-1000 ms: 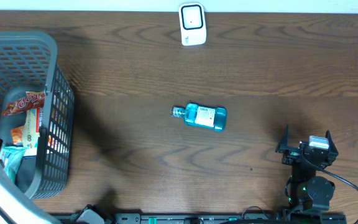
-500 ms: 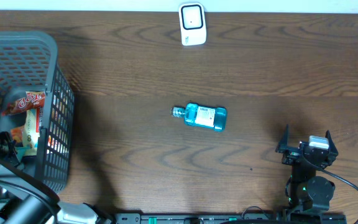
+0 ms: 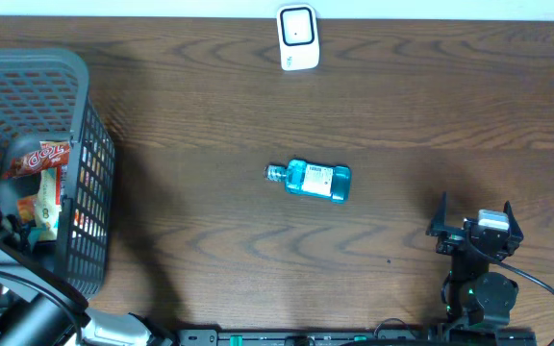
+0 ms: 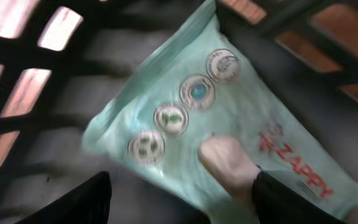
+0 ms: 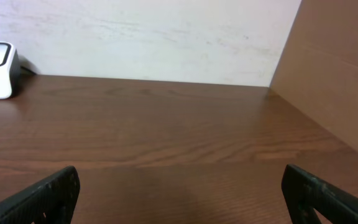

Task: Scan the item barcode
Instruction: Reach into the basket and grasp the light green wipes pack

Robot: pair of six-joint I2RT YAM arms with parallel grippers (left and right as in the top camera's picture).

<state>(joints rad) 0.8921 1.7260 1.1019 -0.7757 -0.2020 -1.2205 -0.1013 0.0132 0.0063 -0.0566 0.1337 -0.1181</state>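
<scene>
Your left tool (image 4: 182, 190) is down in the basket (image 3: 89, 192) at the table's left edge, fingers straddling the mint pouch (image 4: 229, 118); can't tell if it's pinching. Right tool (image 5: 180, 180) is spread wide, empty. Bottle (image 3: 315, 180) lies mid-table.

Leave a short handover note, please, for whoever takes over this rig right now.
Left gripper: inside the basket, jaws either side of a mint-green pouch; grip unconfirmed.
Right gripper: open, empty, at the near right of the table.
Blue bottle lies mid-table; scanner stands at the far edge.
Done: no scan evident.
Left: lift the pouch, present its barcode to the scanner.
</scene>
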